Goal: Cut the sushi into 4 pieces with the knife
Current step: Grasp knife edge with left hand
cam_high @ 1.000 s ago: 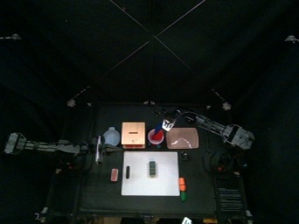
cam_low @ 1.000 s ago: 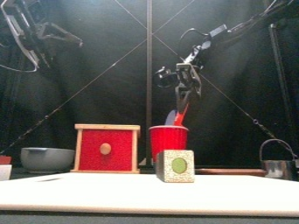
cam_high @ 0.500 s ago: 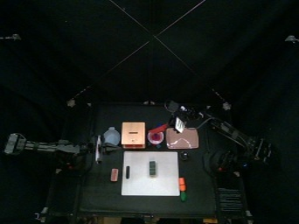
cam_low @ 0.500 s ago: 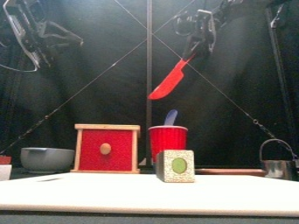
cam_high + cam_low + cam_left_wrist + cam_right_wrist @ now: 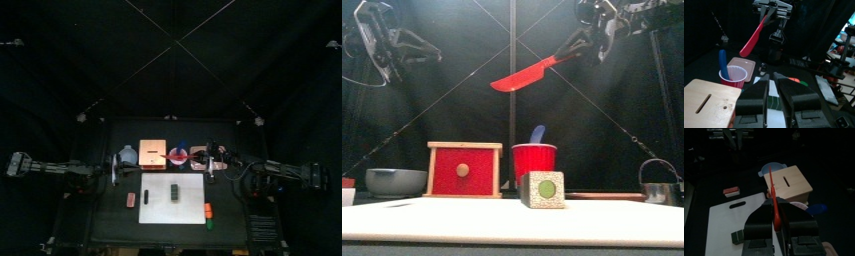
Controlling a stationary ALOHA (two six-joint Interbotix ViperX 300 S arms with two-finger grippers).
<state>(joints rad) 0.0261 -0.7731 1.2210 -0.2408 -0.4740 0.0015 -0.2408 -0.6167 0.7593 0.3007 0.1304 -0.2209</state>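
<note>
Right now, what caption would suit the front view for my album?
The right tool holds the red knife high above the red cup and sushi roll.

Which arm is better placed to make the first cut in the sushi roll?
Right. The right gripper holds the red knife, raised; the left gripper holds nothing, beside the white board with the sushi roll.

Top camera high above the right gripper (image 5: 584, 44), looking down, front camera well below it at table height, looking level, wrist cameras close behind their own jaws, all four sharing the wooden box (image 5: 465, 170)
</note>
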